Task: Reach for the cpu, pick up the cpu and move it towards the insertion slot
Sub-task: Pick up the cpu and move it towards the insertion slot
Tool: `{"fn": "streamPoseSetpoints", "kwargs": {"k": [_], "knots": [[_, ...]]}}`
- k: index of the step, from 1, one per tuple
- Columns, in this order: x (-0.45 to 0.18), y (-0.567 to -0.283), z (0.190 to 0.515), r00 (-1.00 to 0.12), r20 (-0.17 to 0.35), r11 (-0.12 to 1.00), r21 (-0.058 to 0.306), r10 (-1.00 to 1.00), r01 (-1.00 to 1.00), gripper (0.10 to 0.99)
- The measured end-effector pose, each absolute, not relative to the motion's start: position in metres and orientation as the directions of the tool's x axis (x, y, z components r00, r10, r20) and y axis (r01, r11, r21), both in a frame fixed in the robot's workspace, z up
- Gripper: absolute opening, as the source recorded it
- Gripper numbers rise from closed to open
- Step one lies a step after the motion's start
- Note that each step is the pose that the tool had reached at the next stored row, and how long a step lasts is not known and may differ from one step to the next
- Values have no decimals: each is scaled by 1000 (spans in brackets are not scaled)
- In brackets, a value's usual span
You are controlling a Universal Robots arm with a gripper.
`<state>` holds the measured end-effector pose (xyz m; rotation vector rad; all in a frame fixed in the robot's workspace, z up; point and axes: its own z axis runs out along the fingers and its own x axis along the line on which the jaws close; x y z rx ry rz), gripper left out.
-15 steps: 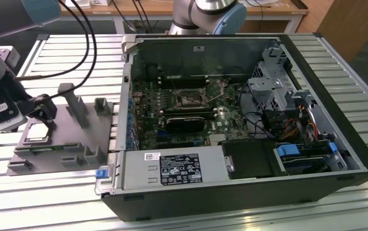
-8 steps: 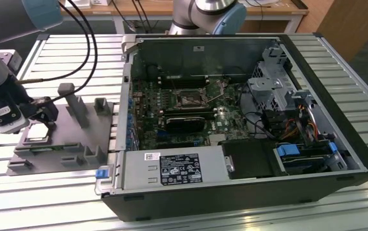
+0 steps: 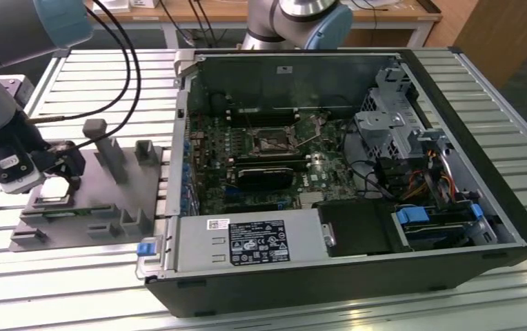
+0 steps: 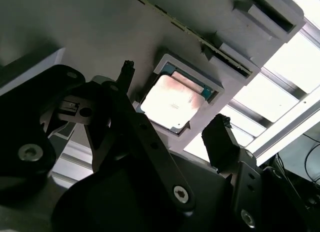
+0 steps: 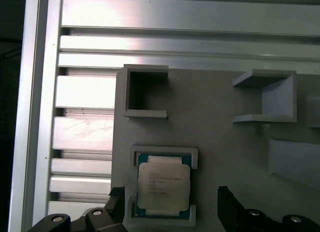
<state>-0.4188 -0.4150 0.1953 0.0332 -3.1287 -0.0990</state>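
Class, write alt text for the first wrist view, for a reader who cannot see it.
The cpu lies flat in a square recess of a grey fixture plate, with the open gripper straddling it, dark tips on either side and not touching it. The plate rests on a slatted metal table.

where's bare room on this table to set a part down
Bare slats on the far side of the grey fixture plate, left of the computer case in the exterior view, and the near strip below the plate. Crowded: around the cpu, which the open gripper straddles, and inside the case.
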Motion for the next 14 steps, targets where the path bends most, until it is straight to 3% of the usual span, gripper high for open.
{"fn": "streamPoseSetpoints", "kwargs": {"k": [10, 13, 14], "knots": [[-419, -413, 186, -1000, 11, 998, 63, -22, -21, 808], [-420, -413, 185, -1000, 11, 998, 63, -21, -21, 675], [-420, -412, 185, -1000, 11, 998, 63, -22, -21, 675]]}}
